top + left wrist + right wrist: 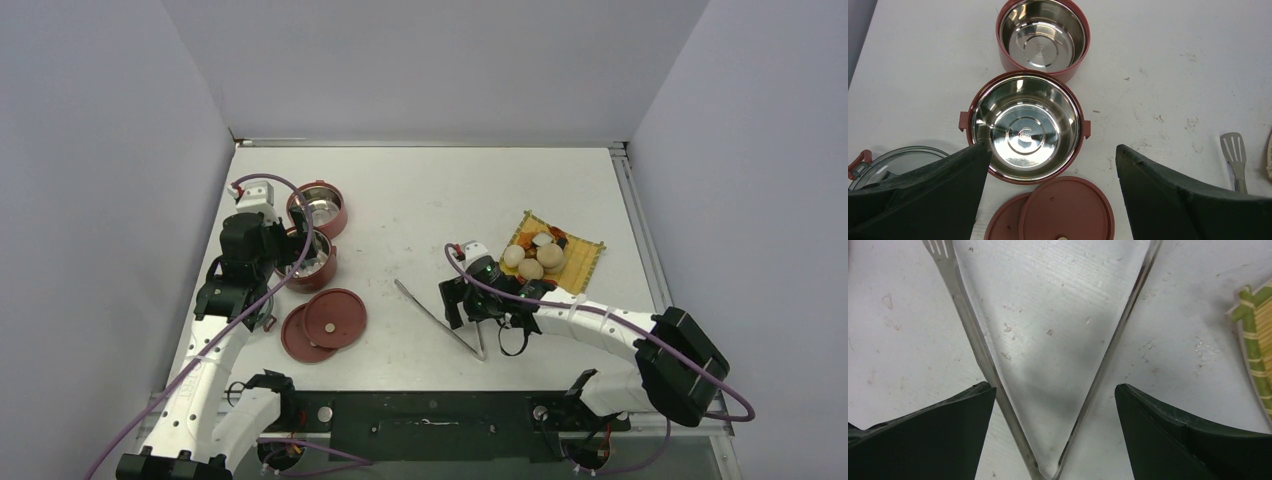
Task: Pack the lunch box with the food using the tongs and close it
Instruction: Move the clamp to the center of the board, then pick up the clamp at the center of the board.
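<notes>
Right gripper (1054, 387) is spread wide and holds nothing. It sits low over the tongs (430, 312), which lie flat on the table (420, 200), mid-table, with both thin arms of the V between the fingers close to the joined end. Left gripper (1053, 146) is also wide and empty, hovering over the near bowl (1025, 130) of the lunch box. The far bowl (1040, 32) is just beyond it, and both bowls are bare inside. Two lids (1065, 207) overlap on the table, near side of the bowls. Food (540, 258) is all on the yellow mat (585, 262), right of the tongs.

Risks, as I judge them:
- The tongs are thin and flat, so the fingers could scrape the table, skid off, or catch one arm only.
- A grip this near the joint may let the tongs twist or droop.
- A hard squeeze shuts the tips before they reach the food.
- Round balls may roll off the mat when nudged.
- The left arm over the bowl could block the drop.
</notes>
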### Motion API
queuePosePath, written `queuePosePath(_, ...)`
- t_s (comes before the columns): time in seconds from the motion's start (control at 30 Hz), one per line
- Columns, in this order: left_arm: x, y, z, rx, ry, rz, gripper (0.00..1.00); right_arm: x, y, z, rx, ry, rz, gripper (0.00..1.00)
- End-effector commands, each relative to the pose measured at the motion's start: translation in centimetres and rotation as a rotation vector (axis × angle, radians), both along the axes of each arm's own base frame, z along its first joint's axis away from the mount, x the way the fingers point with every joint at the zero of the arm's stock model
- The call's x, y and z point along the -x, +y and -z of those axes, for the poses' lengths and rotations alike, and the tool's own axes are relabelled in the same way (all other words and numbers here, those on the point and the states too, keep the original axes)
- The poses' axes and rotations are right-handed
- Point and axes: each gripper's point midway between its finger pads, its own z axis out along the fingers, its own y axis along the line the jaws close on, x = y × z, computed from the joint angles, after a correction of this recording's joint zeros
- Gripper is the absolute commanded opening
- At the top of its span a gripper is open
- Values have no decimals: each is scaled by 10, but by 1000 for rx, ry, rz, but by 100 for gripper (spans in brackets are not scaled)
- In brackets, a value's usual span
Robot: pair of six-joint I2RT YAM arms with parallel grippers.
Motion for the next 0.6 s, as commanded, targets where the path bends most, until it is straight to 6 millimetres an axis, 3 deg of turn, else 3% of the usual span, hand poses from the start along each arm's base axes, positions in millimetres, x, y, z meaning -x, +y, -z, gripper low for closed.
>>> queuePosePath(0.0,-3,0,-4,-10,-19,5,96,7,14,-4,-30,-33,-48,94)
queuePosePath(0.2,-4,1,-2,-11,-13,4,96,6,14,9,60,-76,-18,93)
queuePosePath(0.57,-4,1,0,-11,-5,4,96,20,23,14,11,-50,-57,92)
